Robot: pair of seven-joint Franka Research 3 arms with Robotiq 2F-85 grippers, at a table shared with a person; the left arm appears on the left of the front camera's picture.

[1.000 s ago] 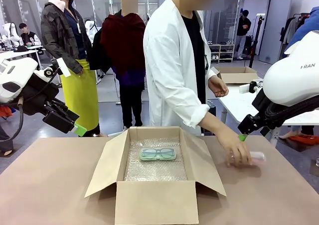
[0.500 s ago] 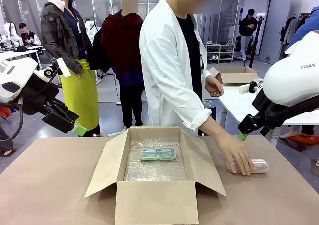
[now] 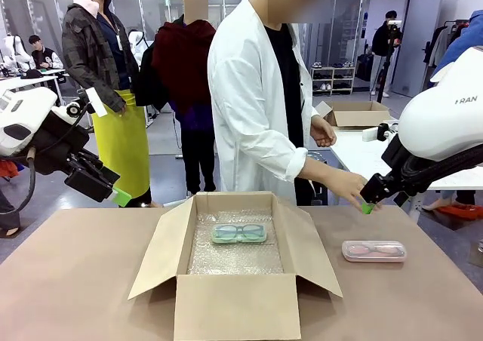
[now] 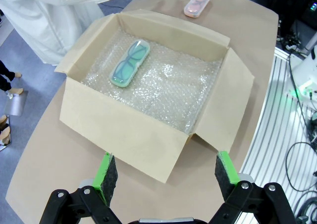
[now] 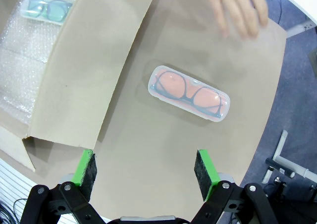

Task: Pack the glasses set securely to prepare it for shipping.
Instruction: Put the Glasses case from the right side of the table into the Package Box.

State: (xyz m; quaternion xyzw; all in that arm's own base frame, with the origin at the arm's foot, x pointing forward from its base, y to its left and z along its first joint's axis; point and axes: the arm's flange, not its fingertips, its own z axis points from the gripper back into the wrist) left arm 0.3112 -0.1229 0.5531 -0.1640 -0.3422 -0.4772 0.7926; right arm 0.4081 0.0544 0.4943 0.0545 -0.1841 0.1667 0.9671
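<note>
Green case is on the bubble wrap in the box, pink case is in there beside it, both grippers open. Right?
Not quite: the pink case lies on the table outside the box, on its right, as the front view shows. The green case is on the bubble wrap inside, and the left gripper and right gripper are open.

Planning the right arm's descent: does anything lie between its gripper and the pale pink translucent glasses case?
No: the right wrist view shows bare brown tabletop between the open right gripper and the pale pink glasses case.

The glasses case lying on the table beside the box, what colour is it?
The case is translucent pale pink, clearest in the right wrist view.
</note>
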